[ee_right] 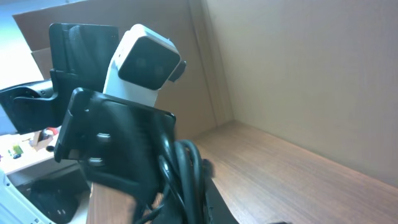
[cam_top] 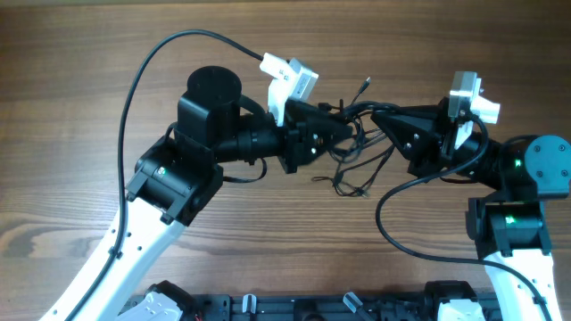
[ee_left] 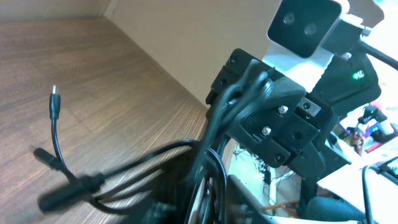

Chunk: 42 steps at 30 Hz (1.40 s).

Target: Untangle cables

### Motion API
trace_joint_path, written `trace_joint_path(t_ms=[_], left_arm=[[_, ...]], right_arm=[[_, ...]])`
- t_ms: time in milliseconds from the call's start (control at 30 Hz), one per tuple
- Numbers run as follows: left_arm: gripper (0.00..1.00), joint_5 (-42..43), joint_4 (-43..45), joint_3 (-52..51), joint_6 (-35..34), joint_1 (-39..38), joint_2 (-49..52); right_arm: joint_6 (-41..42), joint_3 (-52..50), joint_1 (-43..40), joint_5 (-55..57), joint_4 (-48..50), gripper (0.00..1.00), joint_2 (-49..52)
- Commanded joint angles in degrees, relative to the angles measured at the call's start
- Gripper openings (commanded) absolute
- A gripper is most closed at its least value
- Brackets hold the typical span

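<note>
The cables (cam_top: 355, 114) are thin black cords stretched in a bunch between my two grippers, which face each other at the table's middle. Loose loops (cam_top: 352, 176) sag toward the near side, and one plug end (cam_top: 366, 86) sticks up at the back. My left gripper (cam_top: 343, 130) is closing on the bunch from the left. In the left wrist view the cords (ee_left: 208, 155) run down into its blurred jaws (ee_left: 199, 211), and a plug (ee_left: 55, 102) stands free. My right gripper (cam_top: 380, 119) is shut on the cords (ee_right: 186, 168) from the right.
The thick black arm cables arc over the wood table (cam_top: 71, 107) at the left (cam_top: 143, 71) and curl at the right (cam_top: 393, 232). A black rail (cam_top: 294, 308) lies along the near edge. Both arms crowd the middle.
</note>
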Motion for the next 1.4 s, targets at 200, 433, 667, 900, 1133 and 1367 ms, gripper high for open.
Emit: trace_joint_path(t_ms=[200, 433, 667, 900, 1133, 1367], left_arm=[[0.04, -2.93, 2.23, 0.59, 14.80, -0.22, 0.26], [0.04, -6.60, 5.64, 0.61, 15.87, -0.22, 0.26], [0.04, -4.96, 9.86, 0.61, 13.51, -0.22, -0.59], [0.04, -3.15, 9.73, 0.61, 14.36, 4.39, -3.76], [0.04, -3.13, 7.63, 0.61, 14.34, 10.36, -5.03], [0.04, -3.17, 6.45, 0.59, 14.43, 11.47, -5.01]], right_arm=[[0.81, 0.22, -0.02, 0.55, -5.09, 1.00, -0.11], [-1.22, 0.22, -0.02, 7.56, -16.70, 1.00, 0.44], [-5.20, 0.20, -0.02, 21.46, -27.15, 1.00, 2.32], [-5.20, 0.20, -0.02, 37.40, -39.17, 1.00, 3.02], [-5.01, 0.20, -0.02, 44.04, -41.99, 1.00, 2.99], [-15.93, 0.22, -0.02, 32.87, -41.07, 1.00, 2.91]])
